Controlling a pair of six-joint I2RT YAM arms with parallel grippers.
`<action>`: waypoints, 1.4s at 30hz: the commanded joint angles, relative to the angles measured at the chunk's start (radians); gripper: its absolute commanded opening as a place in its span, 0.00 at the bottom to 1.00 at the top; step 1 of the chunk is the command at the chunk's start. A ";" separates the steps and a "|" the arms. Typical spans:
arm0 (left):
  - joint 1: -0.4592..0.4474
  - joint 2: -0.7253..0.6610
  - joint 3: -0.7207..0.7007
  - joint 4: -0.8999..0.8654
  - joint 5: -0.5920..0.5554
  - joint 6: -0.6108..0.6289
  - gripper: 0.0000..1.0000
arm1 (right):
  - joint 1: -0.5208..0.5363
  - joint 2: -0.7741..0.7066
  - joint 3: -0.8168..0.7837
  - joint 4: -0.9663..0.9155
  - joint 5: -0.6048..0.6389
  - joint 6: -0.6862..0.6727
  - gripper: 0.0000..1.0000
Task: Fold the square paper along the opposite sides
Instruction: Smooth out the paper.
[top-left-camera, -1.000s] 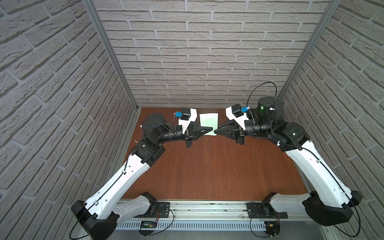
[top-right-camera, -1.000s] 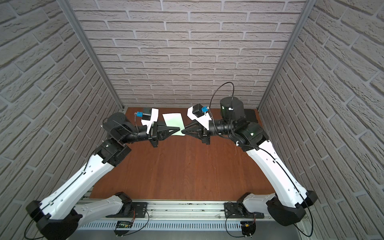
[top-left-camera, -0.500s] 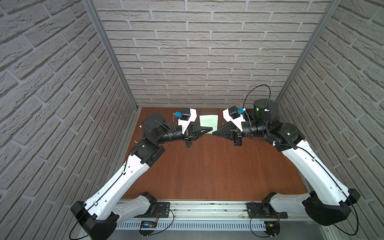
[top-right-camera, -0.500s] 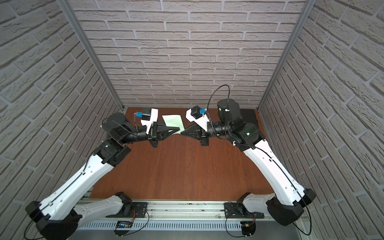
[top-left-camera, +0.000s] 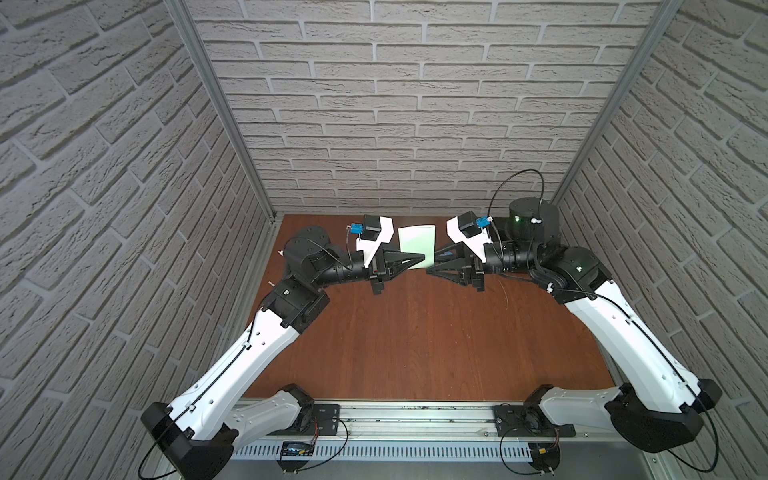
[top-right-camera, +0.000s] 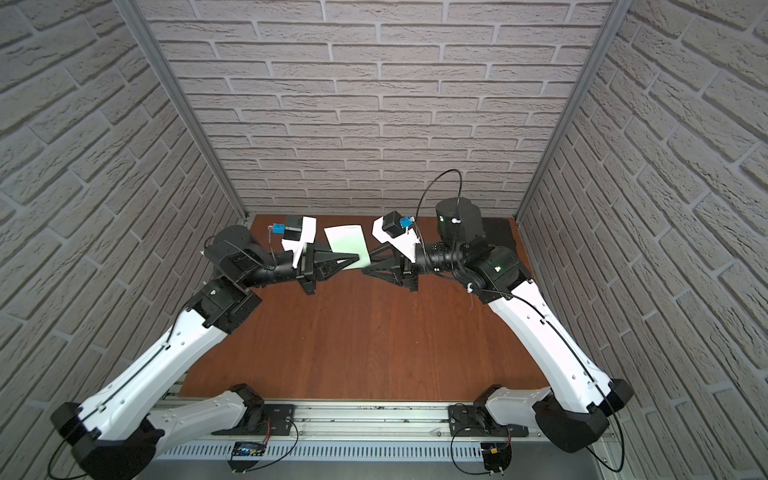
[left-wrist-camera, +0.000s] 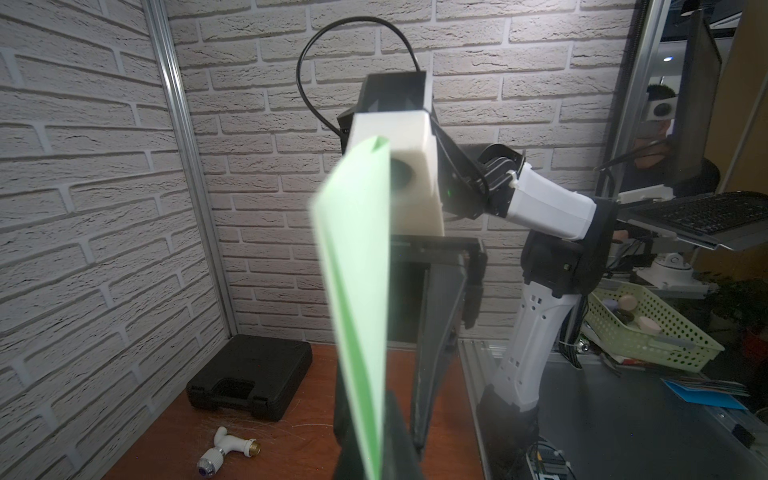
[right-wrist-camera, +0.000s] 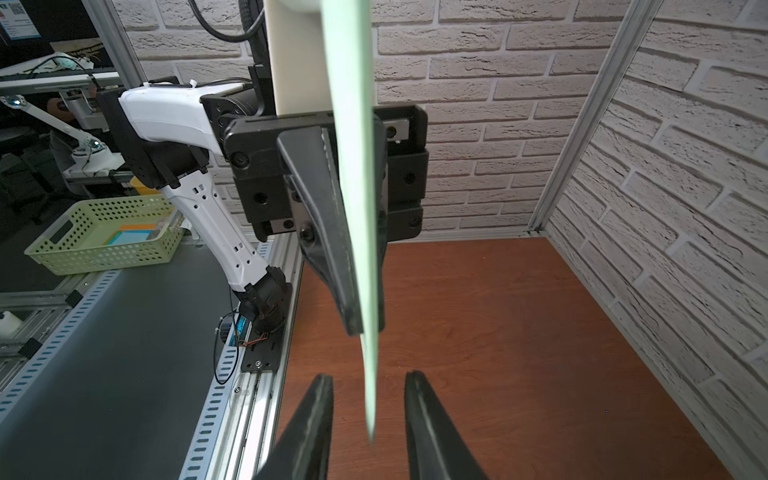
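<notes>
above our reddish wood worktop (top-left-camera: 415, 332), brick-walled, left tool (top-left-camera: 422, 258) pinches the upright folded square paper (top-left-camera: 417, 241); right tool (right-wrist-camera: 368, 384) spread.

The square paper (top-left-camera: 417, 244) between left gripper (top-left-camera: 423, 258) and right gripper (top-left-camera: 429, 263), above table (top-left-camera: 415, 332).

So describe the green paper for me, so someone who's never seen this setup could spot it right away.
Look to the far end of the brown wooden table, near the brick back wall, where the two arms' tips meet. Between them, held up off the table, is the square paper, pinched by the left gripper while the right gripper stands open around its edge. It's the only pale mint-green thing among black and white parts.
</notes>
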 joint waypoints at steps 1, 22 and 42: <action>0.007 -0.012 0.000 0.034 0.003 0.004 0.00 | -0.002 -0.020 0.072 0.019 0.018 -0.014 0.35; 0.006 -0.027 -0.017 0.061 0.004 -0.004 0.00 | -0.004 0.032 0.119 0.014 -0.025 0.005 0.17; 0.007 0.001 -0.140 0.122 -0.114 -0.114 0.00 | -0.005 -0.084 -0.035 0.117 0.176 0.083 1.00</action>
